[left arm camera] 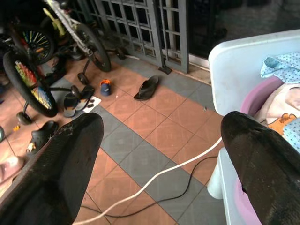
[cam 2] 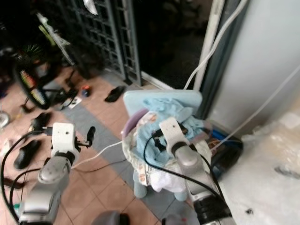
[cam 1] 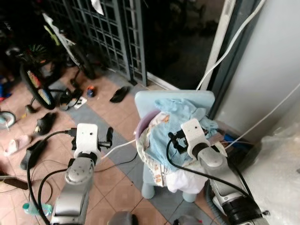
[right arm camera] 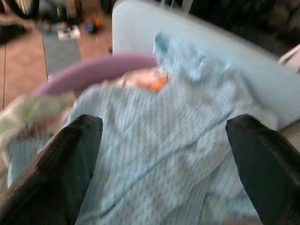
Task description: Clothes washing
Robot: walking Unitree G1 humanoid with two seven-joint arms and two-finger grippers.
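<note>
Right wrist view: right gripper (right arm camera: pixel 161 159), two black fingers spread wide and empty, poised above a pale blue patterned cotton garment (right arm camera: pixel 159 140) and not yet touching it.

Item: the blue garment tops a heap of mixed laundry (cam 1: pixel 161 154), with printed and white pieces hanging over the front edge.

Item: the heap sits in a round lilac plastic basin (right arm camera: pixel 93 68), only its rim visible.

Item: the basin rests on a small light blue plastic chair (cam 1: pixel 176 98), whose back stands near a grey wall and a dark doorway.

Item: left gripper (left arm camera: pixel 164 154), fingers likewise parted and holding nothing, held beside the chair over the tiled floor (left arm camera: pixel 154 117).

Item: a thin white cable (left arm camera: pixel 154 180) and a black one trail across the tiles.

Item: black sandals (left arm camera: pixel 146 88) and a bicycle (left arm camera: pixel 28 79) lie by a metal grille.

Progress, as judged: early. Clothes are gathered but none is grasped. Picking up the laundry and carrying it to a washer remain. No washing machine is identifiable.
</note>
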